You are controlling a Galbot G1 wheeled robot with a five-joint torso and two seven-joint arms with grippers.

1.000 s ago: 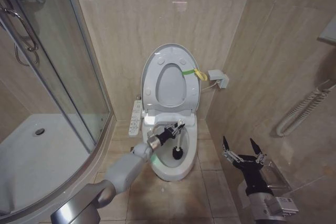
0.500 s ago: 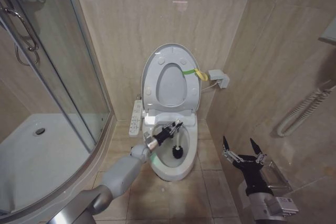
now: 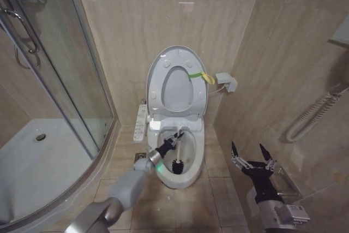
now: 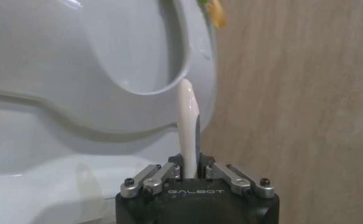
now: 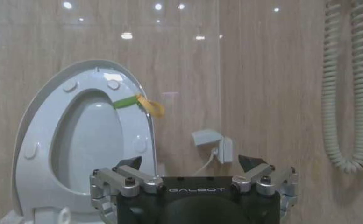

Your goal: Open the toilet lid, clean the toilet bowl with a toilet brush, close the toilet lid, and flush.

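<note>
The toilet lid (image 3: 178,53) stands raised against the wall with the white ring seat (image 3: 156,88) folded up in front of it and a yellow-green band (image 3: 200,75) at its right edge. Below, the toilet bowl (image 3: 199,154) is uncovered. My left gripper (image 3: 170,141) reaches over the bowl's left side, shut on the toilet brush's white handle (image 4: 188,116). The dark bristle head (image 3: 176,166) sits down inside the bowl. The lid (image 5: 97,135) also appears beyond my right gripper (image 5: 190,163), which hangs open and idle at the lower right (image 3: 251,154).
A glass shower door (image 3: 54,80) and curved white shower tray (image 3: 38,162) fill the left. A control panel (image 3: 140,122) sits beside the toilet's left side. A wall socket box (image 3: 226,82) and a coiled hose (image 3: 313,115) hang on the right wall.
My left gripper has drawn back and down toward me, and the brush head has slid left and toward the bowl's front. The right arm has stayed put.
</note>
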